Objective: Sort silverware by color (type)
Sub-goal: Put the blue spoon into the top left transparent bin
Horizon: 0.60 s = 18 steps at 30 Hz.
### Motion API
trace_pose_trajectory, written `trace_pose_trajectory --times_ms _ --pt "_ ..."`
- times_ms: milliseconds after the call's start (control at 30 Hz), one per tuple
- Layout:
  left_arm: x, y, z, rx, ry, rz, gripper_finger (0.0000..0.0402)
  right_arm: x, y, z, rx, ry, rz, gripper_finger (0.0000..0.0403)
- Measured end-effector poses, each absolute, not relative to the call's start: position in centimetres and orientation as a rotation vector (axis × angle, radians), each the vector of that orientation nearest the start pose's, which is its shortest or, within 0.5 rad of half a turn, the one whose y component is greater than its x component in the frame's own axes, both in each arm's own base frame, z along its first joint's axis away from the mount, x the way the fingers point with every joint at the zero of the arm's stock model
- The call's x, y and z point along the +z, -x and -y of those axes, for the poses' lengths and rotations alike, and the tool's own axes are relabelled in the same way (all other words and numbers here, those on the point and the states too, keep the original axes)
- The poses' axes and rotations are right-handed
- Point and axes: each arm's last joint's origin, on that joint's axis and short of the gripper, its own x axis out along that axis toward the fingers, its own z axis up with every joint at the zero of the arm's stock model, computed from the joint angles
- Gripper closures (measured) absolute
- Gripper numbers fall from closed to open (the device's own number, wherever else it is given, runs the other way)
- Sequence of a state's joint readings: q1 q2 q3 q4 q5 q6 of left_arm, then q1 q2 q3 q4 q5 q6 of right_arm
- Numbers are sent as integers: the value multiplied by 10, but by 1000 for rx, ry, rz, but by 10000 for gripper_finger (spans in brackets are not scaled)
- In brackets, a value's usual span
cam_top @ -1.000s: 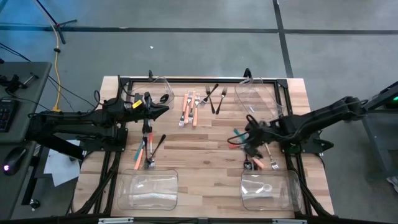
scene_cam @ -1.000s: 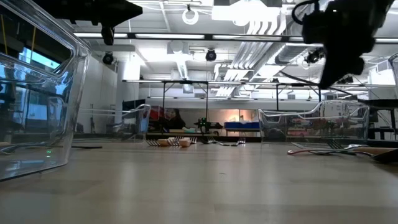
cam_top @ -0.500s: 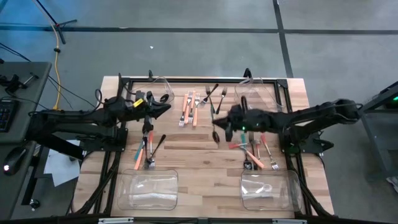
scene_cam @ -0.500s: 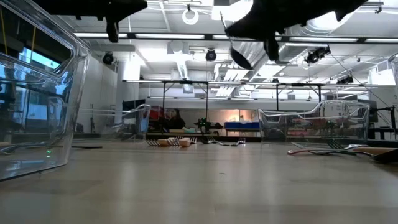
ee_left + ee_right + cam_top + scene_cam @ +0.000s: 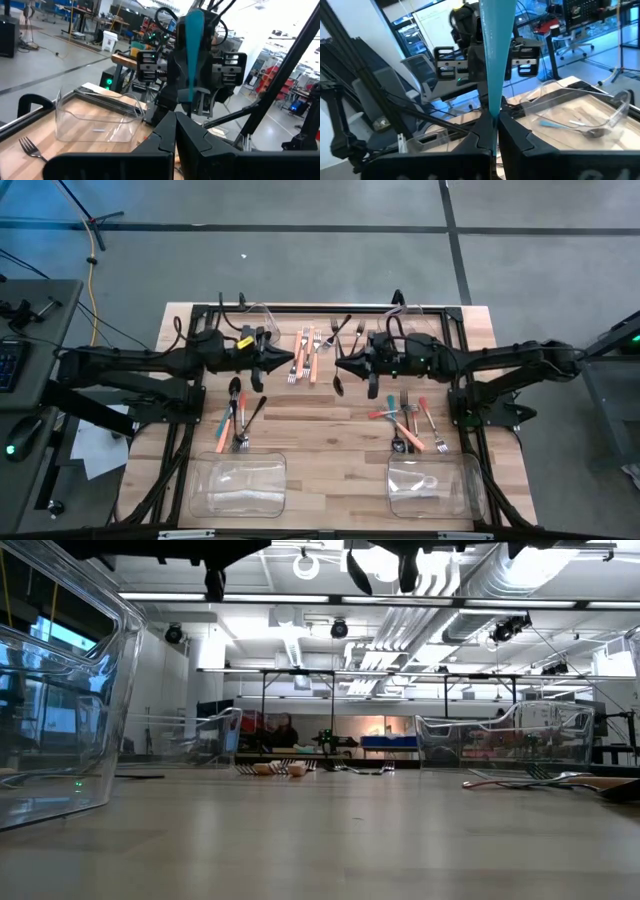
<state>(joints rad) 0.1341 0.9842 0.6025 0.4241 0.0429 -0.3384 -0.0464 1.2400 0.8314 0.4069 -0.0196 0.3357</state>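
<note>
My right gripper (image 5: 338, 365) hovers over the table's middle, pointing level toward the left, shut on a teal-handled spoon (image 5: 492, 55). The spoon's dark bowl (image 5: 338, 387) shows just near of the fingertips. My left gripper (image 5: 290, 362) faces it tip to tip across a short gap, shut with nothing between its fingers (image 5: 175, 132). The left wrist view shows the spoon's teal handle (image 5: 192, 50) upright in front of my right gripper. More silverware lies flat on the table: orange-handled forks (image 5: 305, 355), black forks (image 5: 345, 335), a left pile (image 5: 238, 415) and a right pile (image 5: 405, 420). My right gripper pinches the teal handle at its narrow lower part (image 5: 491, 112) between its two fingers. The fingers come level from the table's right and lie across the spoon. The handle's wide free end stands up above the fingers. The spoon is lifted clear of the table.
Clear plastic bins stand at the four corners: far left (image 5: 262, 320), far right (image 5: 415, 325), near left (image 5: 238, 485), near right (image 5: 432, 485). The far left bin (image 5: 580, 112) holds a teal-handled piece (image 5: 552, 123). Black frame rails run along the table's sides.
My right gripper has risen from the right pile with the teal spoon and gone toward the table's left and far side, tipping from pointing down to level. My left gripper has moved toward the table's middle, so the two now face each other closely.
</note>
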Motion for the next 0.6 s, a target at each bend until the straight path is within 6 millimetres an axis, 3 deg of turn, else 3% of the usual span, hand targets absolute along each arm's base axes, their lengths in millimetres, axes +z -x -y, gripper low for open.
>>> trace_pose_trajectory --times_ms 467,600 --pt "295 -220 -27 74 330 98 400 311 -279 12 -11 -334 4 403" --pt "289 -227 -22 70 335 75 378 312 -279 12 -10 -331 10 403"
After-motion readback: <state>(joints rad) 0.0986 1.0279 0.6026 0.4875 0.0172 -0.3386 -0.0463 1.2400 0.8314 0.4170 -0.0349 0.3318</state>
